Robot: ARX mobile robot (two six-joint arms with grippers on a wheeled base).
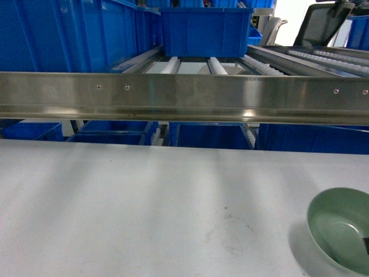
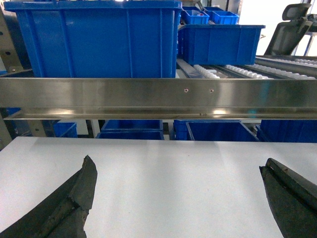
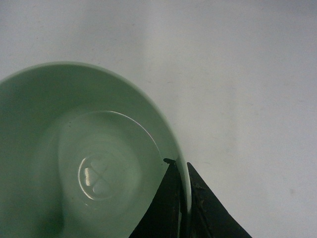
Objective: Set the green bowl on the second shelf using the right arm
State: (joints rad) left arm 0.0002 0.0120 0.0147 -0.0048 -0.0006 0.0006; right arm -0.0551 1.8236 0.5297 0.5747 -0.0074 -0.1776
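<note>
I find no text, label, brand, number or sign that I can read in any view. The blue crates (image 2: 99,42) carry plain walls, the steel rail (image 1: 184,95) shows only small screw heads, and the green bowl (image 3: 89,163) bears just an embossed mark at its bottom centre, too faint for me to read.

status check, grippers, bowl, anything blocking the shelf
Right gripper shut on green bowl rim, bowl on white table. Left gripper open, empty. Steel rail and blue crate ahead.
</note>
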